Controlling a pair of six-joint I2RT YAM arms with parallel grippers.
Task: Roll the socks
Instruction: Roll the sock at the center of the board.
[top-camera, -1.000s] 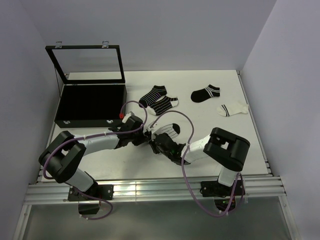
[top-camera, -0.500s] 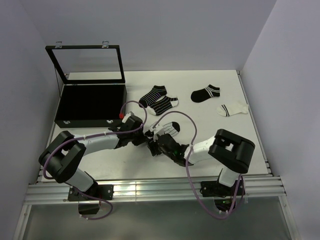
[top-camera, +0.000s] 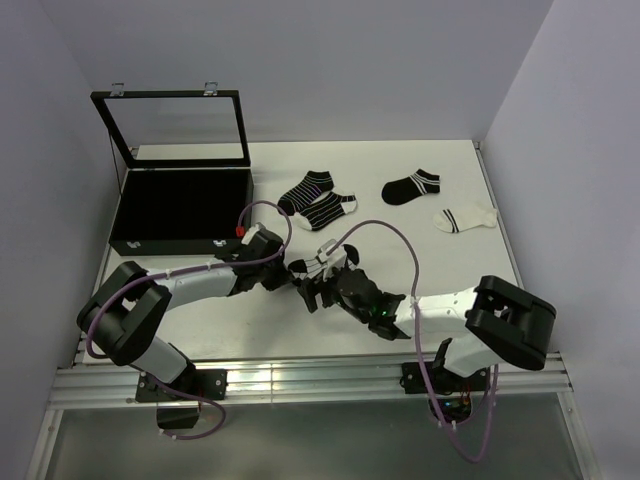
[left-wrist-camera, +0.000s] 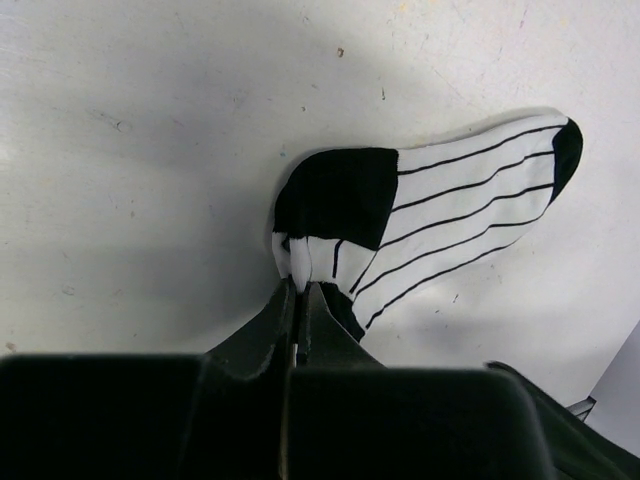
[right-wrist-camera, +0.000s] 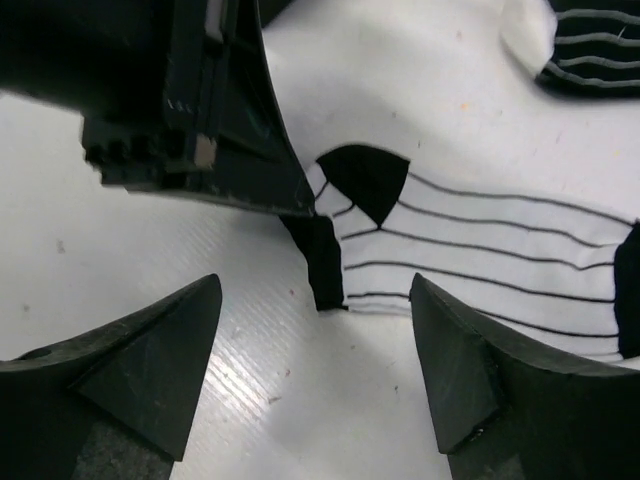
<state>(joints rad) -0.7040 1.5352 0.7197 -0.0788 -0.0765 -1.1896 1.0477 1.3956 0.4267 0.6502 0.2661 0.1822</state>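
**Q.** What stage of the rolling is shown?

**A.** An early one, by the look of it. No rolled bundle appears anywhere on the table (top-camera: 480, 262). The white striped sock (left-wrist-camera: 450, 215) lies near the middle of the table, between the two arms, flat along most of its length, with only its cuff end gathered up. Farther back lie two dark striped socks (top-camera: 318, 200), overlapping. To their right are a black sock (top-camera: 410, 187) and a white sock (top-camera: 466, 217), apart from each other. All four are flat and untouched. The black case (top-camera: 170, 243) stands open at the left, and nothing can be made out in it. Every sock apparently remains to be rolled.

**Q.** And the pincers?

**A.** The left gripper (left-wrist-camera: 298, 290) is closed tight, its tips pinching the cuff edge of the white striped sock. The right gripper (right-wrist-camera: 315, 300) has its jaws spread wide. They are raised well above the table, back from the same cuff end, and hold nothing. There is no contact with the fabric.
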